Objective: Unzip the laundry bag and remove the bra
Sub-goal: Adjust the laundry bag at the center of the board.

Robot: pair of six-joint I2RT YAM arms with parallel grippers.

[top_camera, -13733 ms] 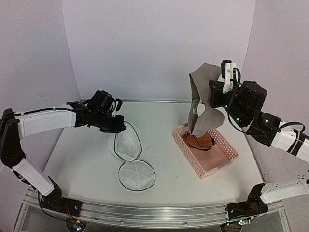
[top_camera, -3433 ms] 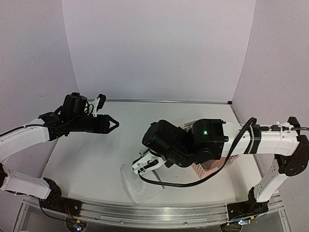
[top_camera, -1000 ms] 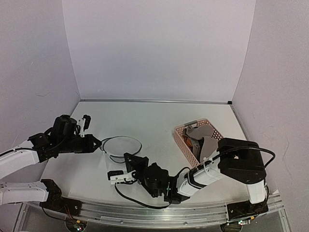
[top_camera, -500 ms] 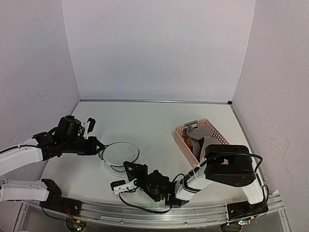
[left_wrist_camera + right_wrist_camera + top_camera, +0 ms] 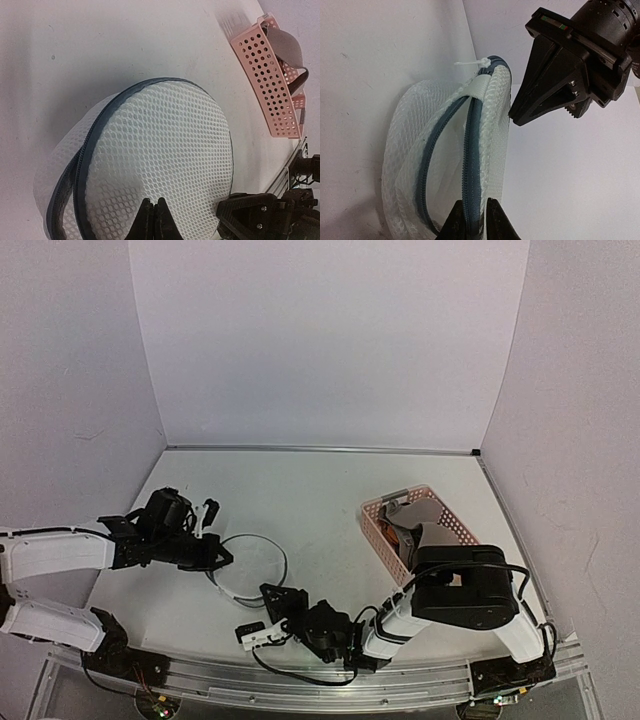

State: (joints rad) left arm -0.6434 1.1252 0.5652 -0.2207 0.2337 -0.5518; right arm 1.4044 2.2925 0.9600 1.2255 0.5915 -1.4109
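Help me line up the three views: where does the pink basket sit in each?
Top external: basket right of centre.
Left wrist: basket in the upper right corner, seen from its side.
Right wrist: not in it.
Shared landmark: the bag, left of centre from above, large in both wrist views.

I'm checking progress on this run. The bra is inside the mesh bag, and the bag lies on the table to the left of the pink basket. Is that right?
Not quite. The bra lies in the pink basket, not inside the mesh bag; the top view shows it. The bag does lie on the table to the left of the basket.
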